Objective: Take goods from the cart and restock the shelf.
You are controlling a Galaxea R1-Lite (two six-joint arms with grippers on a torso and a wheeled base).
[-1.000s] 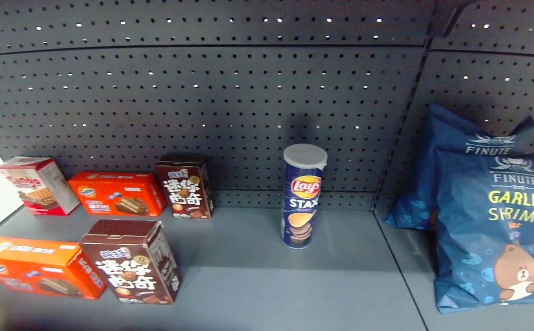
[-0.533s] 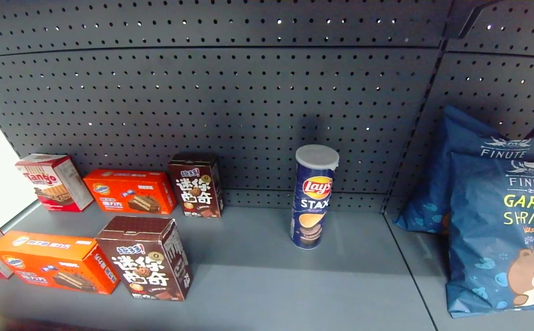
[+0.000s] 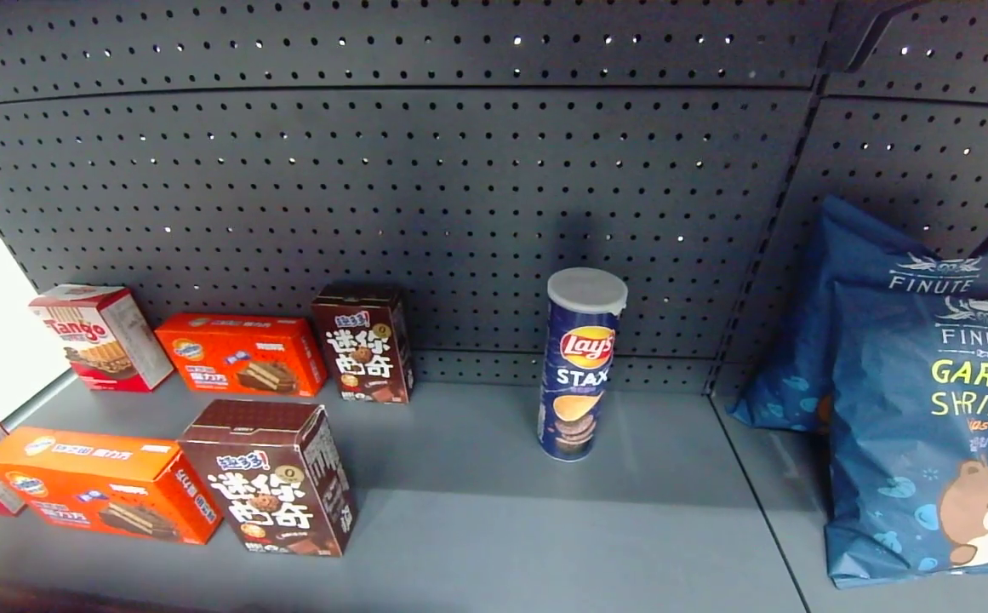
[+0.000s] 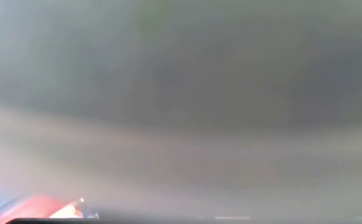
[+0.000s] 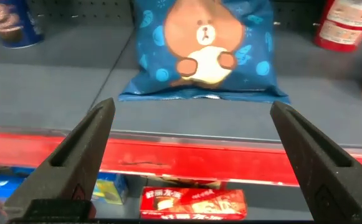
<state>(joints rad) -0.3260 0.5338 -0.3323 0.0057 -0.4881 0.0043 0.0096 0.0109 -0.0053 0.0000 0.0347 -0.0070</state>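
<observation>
Firstly, nearest: right gripper [image 5: 193, 104], fingers wide apart, holding nothing, at the front edge of the shelf [image 3: 476, 528]. Risk, I judge: a careless reach could topple the tall, narrow chip can [image 3: 580, 366] at centre frame, or crush the blue snack bags [image 3: 928, 409] at right. Lower left, boxes [image 3: 268, 477]. Grey shelf deck; pegboard [image 3: 374, 187] behind.

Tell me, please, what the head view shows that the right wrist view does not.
Only the head view: the orange boxes and brown boxes on the shelf's left. Only the right wrist view: the right gripper, fingers open, the red shelf edge and a red box below it. Both: the blue bear bag and the chip can.
</observation>
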